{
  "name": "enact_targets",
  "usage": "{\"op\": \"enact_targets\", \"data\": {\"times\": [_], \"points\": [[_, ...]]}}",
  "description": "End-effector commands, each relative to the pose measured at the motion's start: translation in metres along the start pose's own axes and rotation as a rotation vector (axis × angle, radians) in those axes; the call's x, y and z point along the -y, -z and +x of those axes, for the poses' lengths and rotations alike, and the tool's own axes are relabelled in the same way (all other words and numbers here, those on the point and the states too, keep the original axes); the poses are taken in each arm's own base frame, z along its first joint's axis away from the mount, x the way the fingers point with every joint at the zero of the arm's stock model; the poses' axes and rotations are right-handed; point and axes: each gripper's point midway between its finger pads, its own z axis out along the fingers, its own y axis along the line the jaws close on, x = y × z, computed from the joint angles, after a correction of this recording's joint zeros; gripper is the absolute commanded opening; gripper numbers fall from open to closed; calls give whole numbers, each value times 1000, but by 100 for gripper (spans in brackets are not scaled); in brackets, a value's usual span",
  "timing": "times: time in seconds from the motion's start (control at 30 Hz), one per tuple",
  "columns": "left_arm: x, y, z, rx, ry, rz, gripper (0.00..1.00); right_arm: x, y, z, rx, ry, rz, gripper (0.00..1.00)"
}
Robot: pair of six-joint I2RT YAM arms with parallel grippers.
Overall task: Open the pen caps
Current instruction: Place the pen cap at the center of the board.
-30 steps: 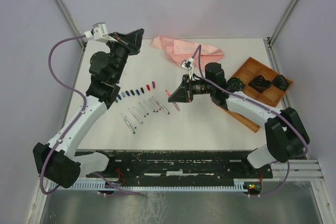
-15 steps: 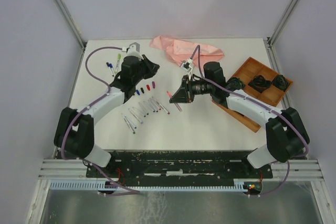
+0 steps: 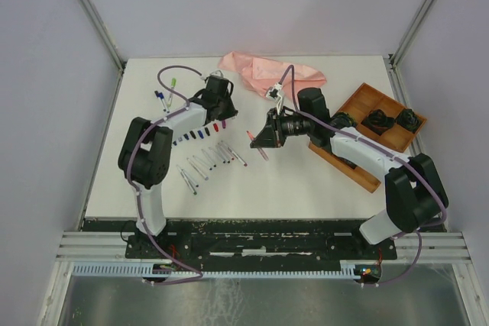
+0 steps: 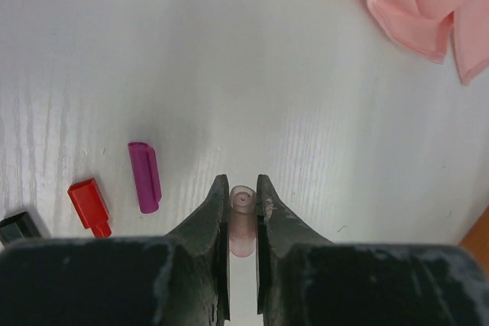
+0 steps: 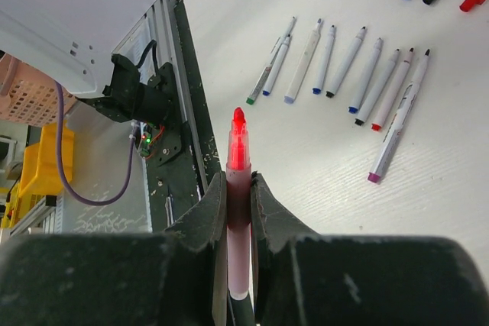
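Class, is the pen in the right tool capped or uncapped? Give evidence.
Uncapped: the pen in the right tool shows a bare red tip, no cap.

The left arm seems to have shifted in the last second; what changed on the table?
The left arm folded down from high at the back left; the left gripper, shut on a pale pink cap, now hangs low by the row of caps. No grab or release shows. The right gripper stayed put, clamped on the red-tipped pen; the laid-out pens did not move.
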Motion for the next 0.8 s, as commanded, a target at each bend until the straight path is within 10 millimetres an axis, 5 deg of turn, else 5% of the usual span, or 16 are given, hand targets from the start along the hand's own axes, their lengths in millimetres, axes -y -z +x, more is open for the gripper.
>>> {"op": "enact_targets", "data": {"times": [0.0,0.77], "points": [[-11,-12,8,-45,-82,-128,9,-3,3,-22,37,51,6,0],[-41,-43,17,-93,-198,-332,26,-7,8,-27,50,56,2,0]]}}
